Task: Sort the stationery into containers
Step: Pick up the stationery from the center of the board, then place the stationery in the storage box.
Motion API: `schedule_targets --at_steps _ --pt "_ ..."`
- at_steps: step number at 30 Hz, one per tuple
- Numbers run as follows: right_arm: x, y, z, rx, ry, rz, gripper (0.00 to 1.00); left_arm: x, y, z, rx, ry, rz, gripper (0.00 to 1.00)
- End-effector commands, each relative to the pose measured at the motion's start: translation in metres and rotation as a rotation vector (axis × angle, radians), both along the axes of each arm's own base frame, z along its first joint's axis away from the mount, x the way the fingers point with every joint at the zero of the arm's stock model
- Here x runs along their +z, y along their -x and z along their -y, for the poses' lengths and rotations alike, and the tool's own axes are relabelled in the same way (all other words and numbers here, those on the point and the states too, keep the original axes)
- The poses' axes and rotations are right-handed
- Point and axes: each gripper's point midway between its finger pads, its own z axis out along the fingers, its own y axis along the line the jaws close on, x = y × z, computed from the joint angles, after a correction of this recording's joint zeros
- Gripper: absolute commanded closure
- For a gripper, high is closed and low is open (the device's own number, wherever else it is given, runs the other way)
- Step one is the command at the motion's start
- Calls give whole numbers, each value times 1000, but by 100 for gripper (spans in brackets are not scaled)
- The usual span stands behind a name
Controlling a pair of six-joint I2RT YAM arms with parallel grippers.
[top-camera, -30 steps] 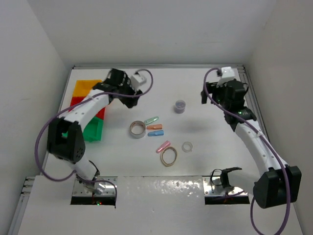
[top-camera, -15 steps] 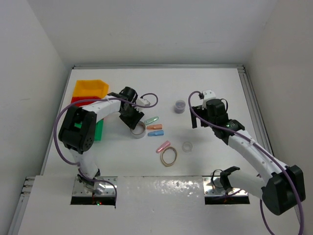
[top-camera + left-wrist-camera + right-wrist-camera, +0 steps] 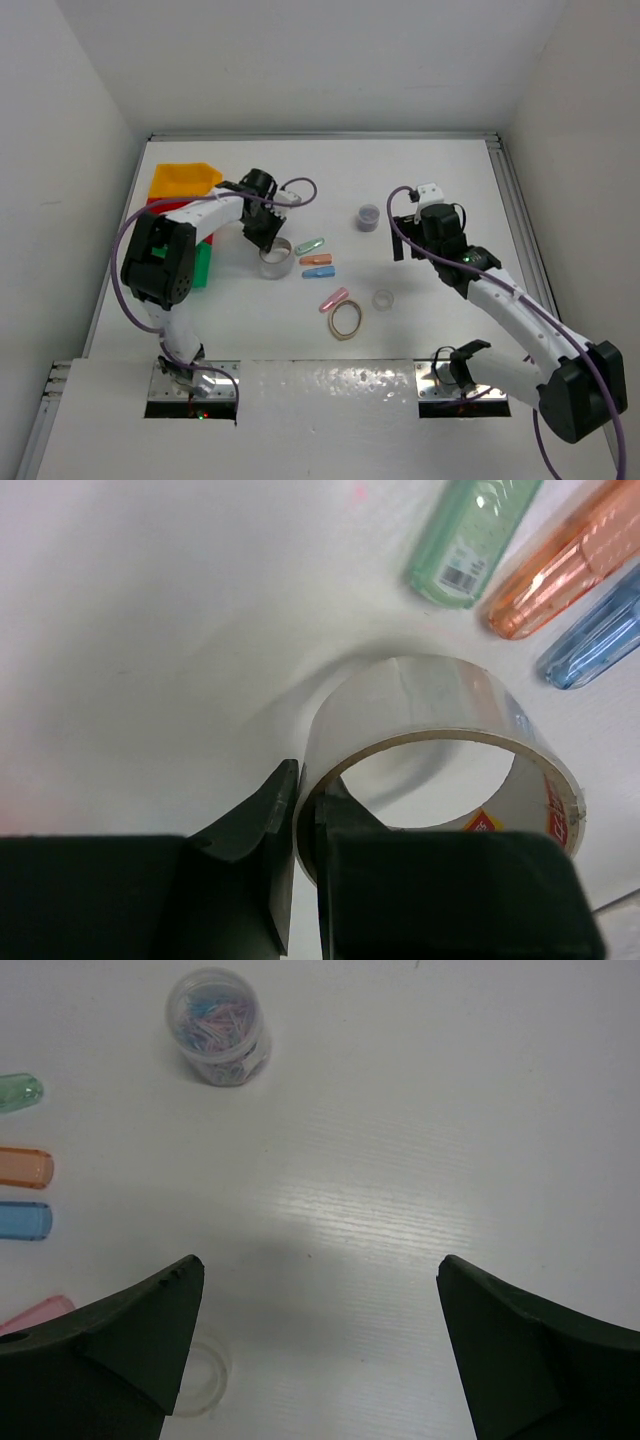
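Progress: early stage. No item is visible in the yellow-orange bin (image 3: 185,178), red bin (image 3: 158,207) or green bin (image 3: 200,268) at the frame's left, though the arm partly hides them. Seven other pieces lie unsorted at centre.

The left gripper (image 3: 305,815) is pinched on the wall of the grey metallic tape ring (image 3: 440,705), just left of centre, one finger inside and one outside. The ring looks shiny and thin-walled, with a printed inner label, and sits tilted. Whether it is lifted cannot be told.

The right gripper (image 3: 318,1265) is spread wide and empty, right of centre.
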Motion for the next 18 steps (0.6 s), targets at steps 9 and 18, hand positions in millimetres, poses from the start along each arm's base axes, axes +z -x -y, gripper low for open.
schedule_targets --at_steps 9,18 --pt "-1 -22 -44 86 -47 -16 4 171 -92 -159 598 93 361 100" --pt "-14 -29 -61 150 -8 -56 3 141 -93 -252 759 4 343 100"
